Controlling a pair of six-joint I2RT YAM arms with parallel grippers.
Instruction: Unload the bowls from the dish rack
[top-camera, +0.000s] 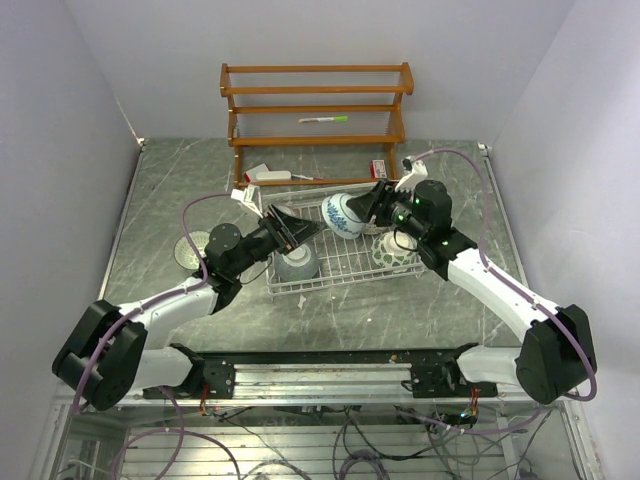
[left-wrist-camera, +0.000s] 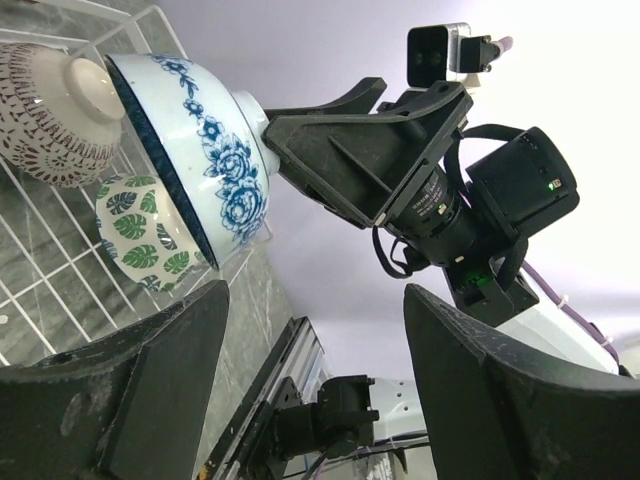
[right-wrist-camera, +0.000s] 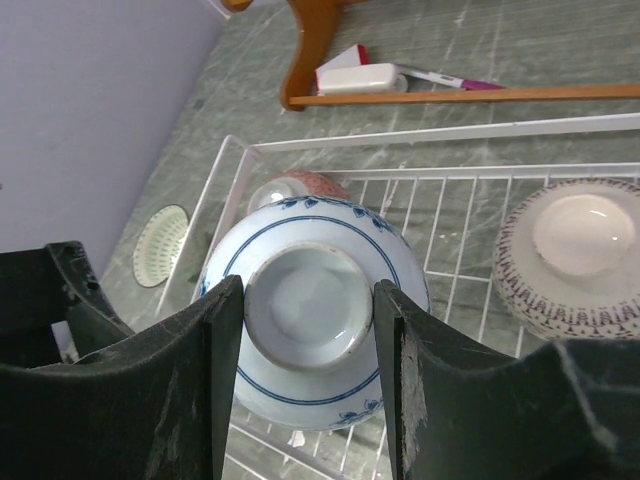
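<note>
My right gripper (top-camera: 365, 205) is shut on the foot ring of a blue-and-white bowl (top-camera: 343, 215) and holds it tilted above the white wire dish rack (top-camera: 345, 283). The right wrist view shows both fingers clamping the foot (right-wrist-camera: 310, 310). My left gripper (top-camera: 300, 225) is open and empty, just left of that bowl, its jaws facing it (left-wrist-camera: 200, 150). In the rack lie a grey-teal bowl (top-camera: 297, 262), a green-and-white leaf bowl (top-camera: 392, 252), a dotted cream bowl (right-wrist-camera: 575, 250) upside down and a pink bowl (right-wrist-camera: 295, 187).
A pale green bowl (top-camera: 190, 250) stands on the table left of the rack. The brown wooden shelf (top-camera: 315, 105) with a green pen (top-camera: 322, 119) stands at the back. A white box (top-camera: 265, 175) and a red item (top-camera: 380, 168) lie inside its frame.
</note>
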